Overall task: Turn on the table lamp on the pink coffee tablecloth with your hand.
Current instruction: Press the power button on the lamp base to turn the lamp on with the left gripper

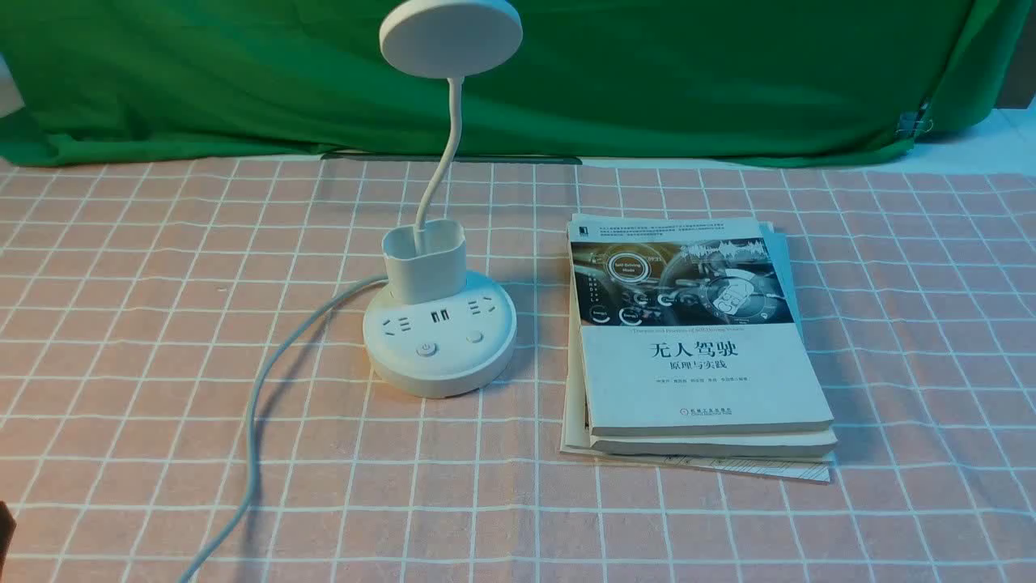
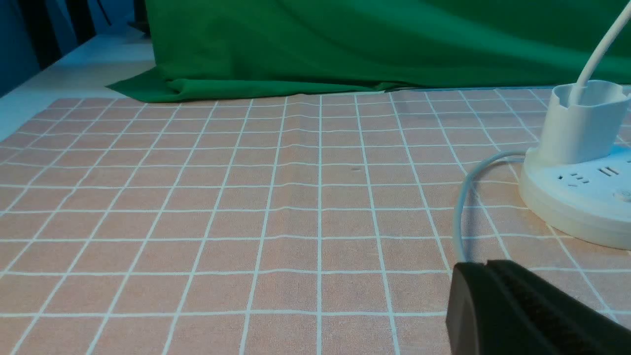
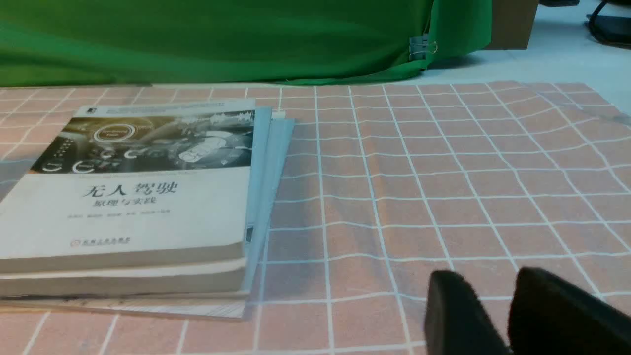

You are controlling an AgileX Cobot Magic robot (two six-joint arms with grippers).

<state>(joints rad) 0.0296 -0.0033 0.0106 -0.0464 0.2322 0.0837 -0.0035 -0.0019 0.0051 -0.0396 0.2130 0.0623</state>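
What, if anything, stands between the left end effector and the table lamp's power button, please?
Nothing solid visible stands between the left end effector and the power button. Only the lamp's grey cord runs across the pink gridded tablecloth on that side, lying low, so it probably wouldn't block an approach from above.

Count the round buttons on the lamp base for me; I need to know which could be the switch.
2: on the lamp base, one button bears a power symbol; the other sits to its right.
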